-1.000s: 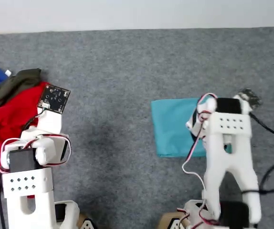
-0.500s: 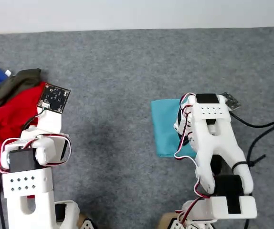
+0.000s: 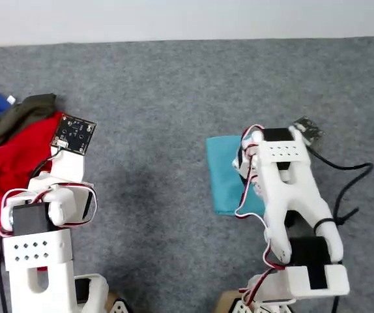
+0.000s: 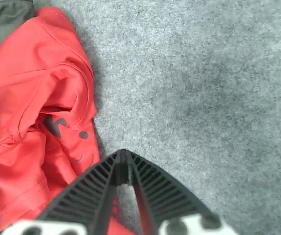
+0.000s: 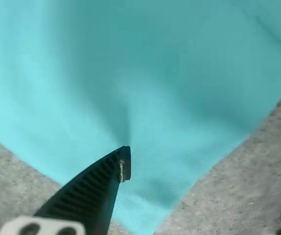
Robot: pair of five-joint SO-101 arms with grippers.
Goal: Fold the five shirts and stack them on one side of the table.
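Right end effector [image 5: 122, 166] sits on the folded teal shirt [image 5: 155, 73] on the tabletop [image 3: 174, 85]; it is wide open and empty. Left end effector [image 4: 123, 164] is clenched and empty beside the crumpled red shirt [image 4: 37, 98]. Cloth looks light and limp; best pinched at a hem corner.

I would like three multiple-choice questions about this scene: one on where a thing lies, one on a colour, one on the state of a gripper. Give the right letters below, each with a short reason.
1. Where does the teal shirt lie?
A. in a basket
B. flat on the table
C. hanging from a gripper

2. Which colour is the crumpled shirt beside the left gripper?
A. red
B. yellow
C. white

3. How do the left gripper's jaws stand?
A. wide open
B. shut
C. clamped on the teal shirt

Answers: 1 B, it lies spread on the grey surface. 2 A, the left wrist view shows red cloth there. 3 B, the two tips meet.
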